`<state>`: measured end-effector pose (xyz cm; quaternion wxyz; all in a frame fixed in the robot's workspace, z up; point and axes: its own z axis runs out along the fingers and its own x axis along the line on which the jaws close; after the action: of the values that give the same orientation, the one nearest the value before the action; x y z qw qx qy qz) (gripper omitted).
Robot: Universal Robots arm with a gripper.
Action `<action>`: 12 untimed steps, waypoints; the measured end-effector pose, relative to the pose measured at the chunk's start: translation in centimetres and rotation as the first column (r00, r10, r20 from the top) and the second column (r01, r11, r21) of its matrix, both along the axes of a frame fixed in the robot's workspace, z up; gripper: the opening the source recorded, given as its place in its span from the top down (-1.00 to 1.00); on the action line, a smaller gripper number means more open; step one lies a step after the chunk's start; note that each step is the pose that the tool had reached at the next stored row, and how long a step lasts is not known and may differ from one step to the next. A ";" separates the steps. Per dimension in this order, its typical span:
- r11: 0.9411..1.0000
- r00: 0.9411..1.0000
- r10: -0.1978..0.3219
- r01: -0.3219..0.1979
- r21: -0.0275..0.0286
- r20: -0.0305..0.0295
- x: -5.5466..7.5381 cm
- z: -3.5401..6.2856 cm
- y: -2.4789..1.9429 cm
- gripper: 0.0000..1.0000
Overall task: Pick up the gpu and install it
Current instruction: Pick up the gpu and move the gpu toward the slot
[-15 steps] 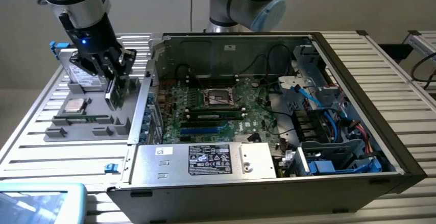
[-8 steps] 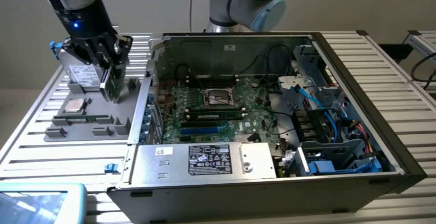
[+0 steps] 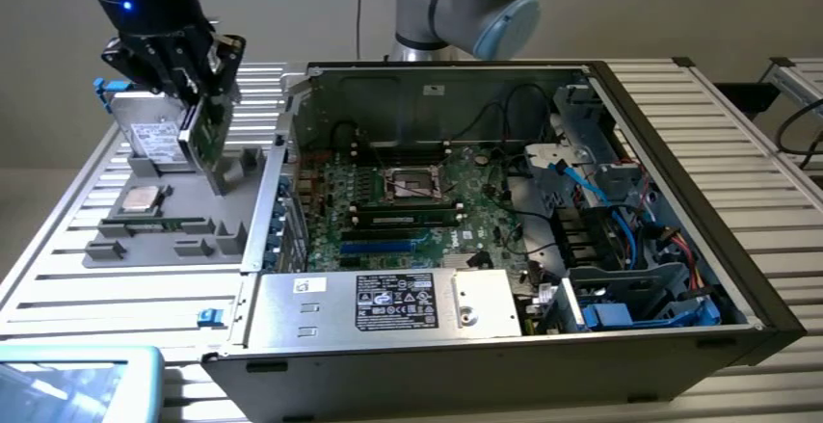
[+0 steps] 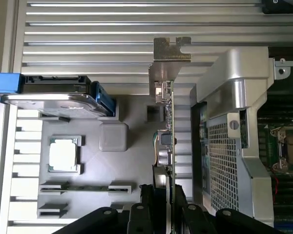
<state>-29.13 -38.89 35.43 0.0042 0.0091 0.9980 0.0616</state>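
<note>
The gripper hung just off the outer side wall of the open computer case, on the exterior view's left of it, and its claw was clamped on the gpu. In the wrist view the dark fingers sat one on each flat face of the card, with the gripper pinching the end nearest the camera.

The gpu stood on edge. In the exterior view its long axis ran roughly level, from front to back, with the upper part in the claw and the lower edge toward the grey parts tray that lay alongside the case. In the wrist view it was seen edge-on, a thin line running away from the fingers to the silver metal bracket at its far end. One flat face looked toward the case's perforated wall, and the other looked away from the case toward the hard drive. The board lay roughly parallel to that wall.

Whether the lower edge touched the tray or hung just clear of it could not be told. The card was outside the case, and the motherboard lay inside it.
</note>
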 end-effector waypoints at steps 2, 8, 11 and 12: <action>1.000 1.000 0.000 0.000 0.000 -0.001 0.4 0.92 -0.04 0.44; 1.000 1.000 0.000 0.000 0.000 -0.006 1.8 3.63 -0.23 0.44; 1.000 1.000 0.000 0.000 0.000 -0.011 2.7 4.91 -0.42 0.44; 1.000 1.000 0.000 0.000 0.000 -0.014 3.0 5.29 -0.50 0.44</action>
<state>-26.09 -39.39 40.72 -0.0028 0.0096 0.9981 0.0615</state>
